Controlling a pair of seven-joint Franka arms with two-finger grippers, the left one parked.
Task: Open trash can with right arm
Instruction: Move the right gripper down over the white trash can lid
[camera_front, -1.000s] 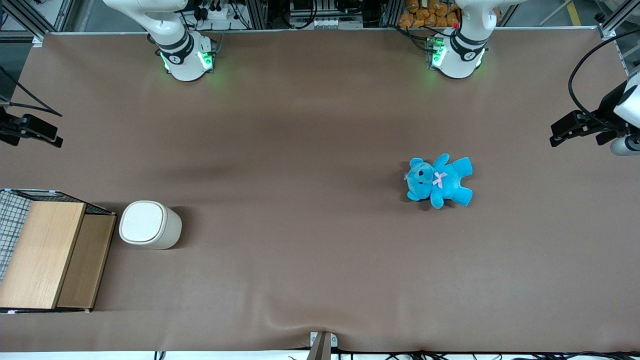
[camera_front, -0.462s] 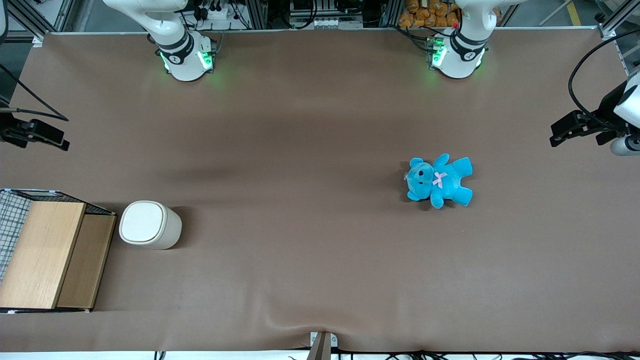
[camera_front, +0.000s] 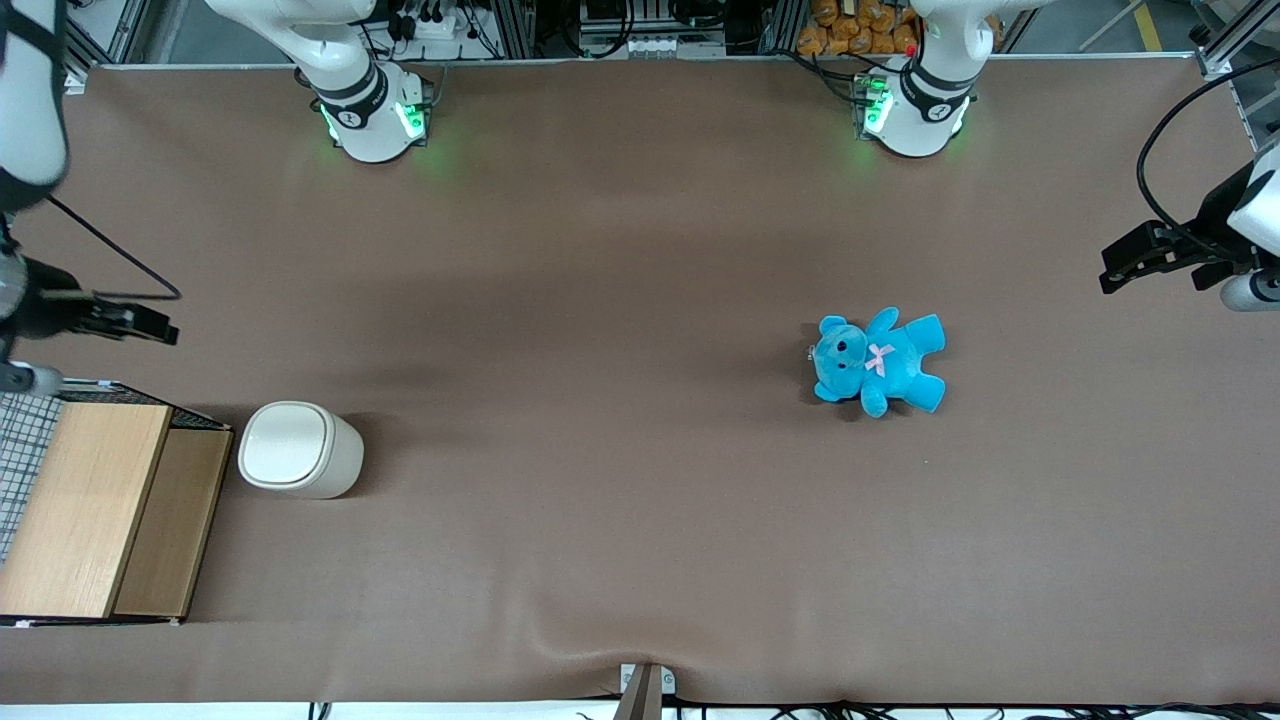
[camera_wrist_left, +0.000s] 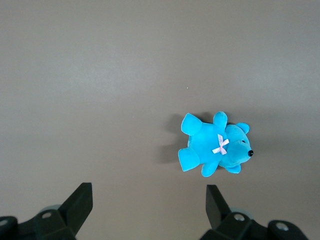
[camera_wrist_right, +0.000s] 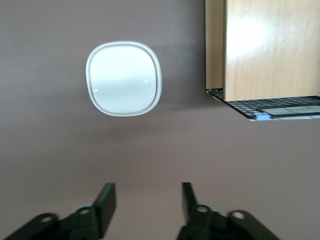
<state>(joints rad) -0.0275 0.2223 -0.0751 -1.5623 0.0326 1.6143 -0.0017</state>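
The trash can (camera_front: 298, 448) is a small cream-white bin with a paler white lid, and the lid lies flat and closed. It stands on the brown table beside the wooden-topped box. It also shows from above in the right wrist view (camera_wrist_right: 124, 78). My right gripper (camera_front: 150, 326) hangs above the table at the working arm's end, farther from the front camera than the trash can and apart from it. In the right wrist view the gripper (camera_wrist_right: 147, 194) is open and empty, with bare table between its fingers.
A wooden-topped box with wire mesh (camera_front: 100, 505) stands right beside the trash can at the working arm's end, and shows in the right wrist view (camera_wrist_right: 270, 50). A blue teddy bear (camera_front: 878, 362) lies toward the parked arm's end of the table.
My right gripper has moved nearer to the front camera and closer to the trash can. The trash can, box and teddy have not moved.
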